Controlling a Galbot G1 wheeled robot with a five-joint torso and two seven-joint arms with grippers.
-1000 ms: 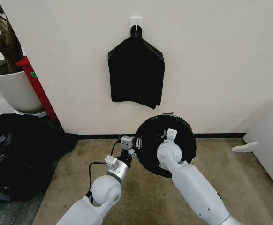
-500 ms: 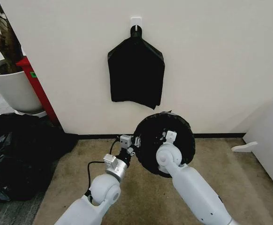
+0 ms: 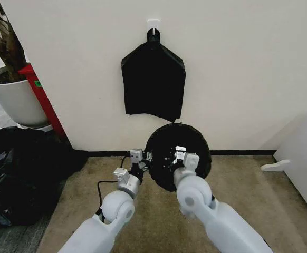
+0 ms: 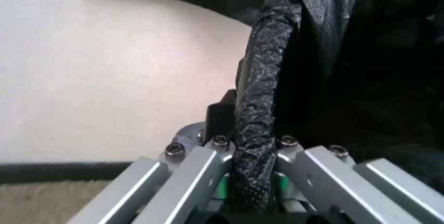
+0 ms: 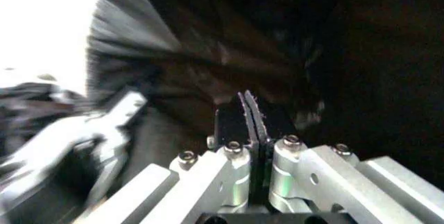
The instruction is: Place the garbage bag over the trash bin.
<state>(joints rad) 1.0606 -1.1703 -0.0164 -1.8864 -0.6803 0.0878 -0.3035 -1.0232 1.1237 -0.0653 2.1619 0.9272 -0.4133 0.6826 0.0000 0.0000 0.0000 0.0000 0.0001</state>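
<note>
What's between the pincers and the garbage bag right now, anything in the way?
Nothing visible. The left pincer is already clamped on the garbage bag's rolled edge, which covers the trash bin's rim. The right pincer is shut amid black plastic inside the bag; whether it pinches a fold is unclear.

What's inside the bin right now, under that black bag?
The garbage bag lines the trash bin and wraps its rim. The right tool reaches inside; the left tool clamps the bagged rim. The bin's inner wall and bottom are covered by plastic.
</note>
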